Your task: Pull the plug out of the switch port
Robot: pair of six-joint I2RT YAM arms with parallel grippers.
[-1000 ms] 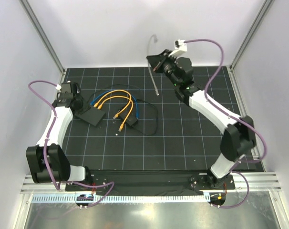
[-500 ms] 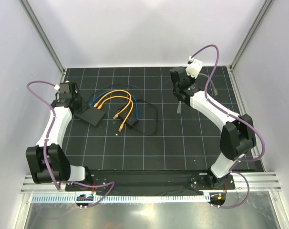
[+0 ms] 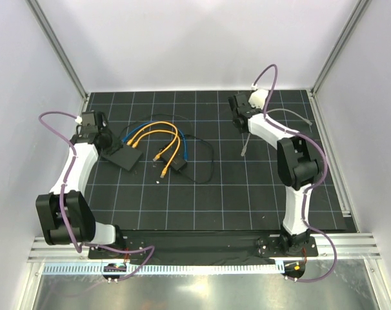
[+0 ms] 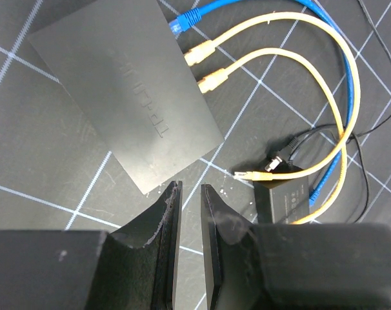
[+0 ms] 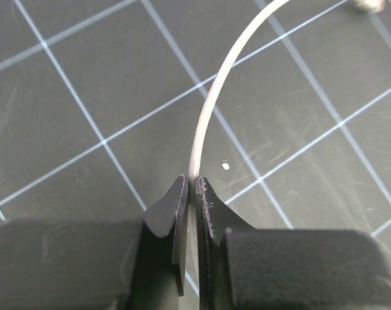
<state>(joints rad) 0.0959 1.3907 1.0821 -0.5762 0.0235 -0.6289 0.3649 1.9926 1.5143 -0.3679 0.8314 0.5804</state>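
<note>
Pinching a pale grey cable (image 5: 208, 123) in the right end effector (image 5: 192, 181), jaws closed almost completely on it, low over the bench (image 5: 66, 129). Curving away ahead of the fingertips and to their right, well apart from the switch (image 3: 123, 156). Judged to be the lead already freed, held only to be set aside.

Hovering with the left end effector (image 4: 189, 187) just short of the switch's near corner, jaws parted by a narrow slit, nothing between them. Probably posted there to steady the box against a tug.

Lying flat ahead and left of those fingertips, with a blue plug (image 4: 182, 22) and two yellow plugs (image 4: 200, 53) seated along the far edge. Off to the right, a black brick (image 4: 292, 197) with loose leads across it.
</note>
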